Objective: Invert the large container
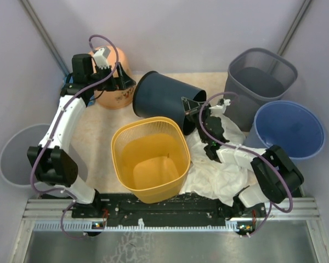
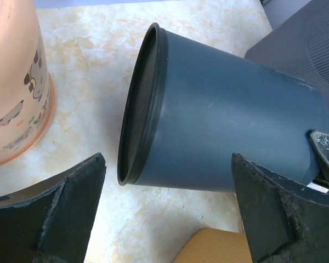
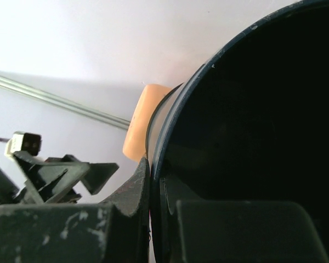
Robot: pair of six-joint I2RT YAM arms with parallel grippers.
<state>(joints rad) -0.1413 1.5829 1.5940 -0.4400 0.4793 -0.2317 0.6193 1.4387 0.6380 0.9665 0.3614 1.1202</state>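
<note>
Showing the large container (image 1: 164,101) lying on its side at the worktop's (image 1: 101,137) centre, right pincer (image 1: 189,107) clamped on its 4 o'clock edge, left pincer (image 1: 126,76) spread apart at 10 o'clock; the thin edge grip may slip mid-turn, rolling it away.

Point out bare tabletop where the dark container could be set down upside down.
Bare table lies between the left arm and the yellow basket, and a strip behind the dark container, between peach bucket and mesh bin. Right side is crowded: white cloth, blue bin.
</note>
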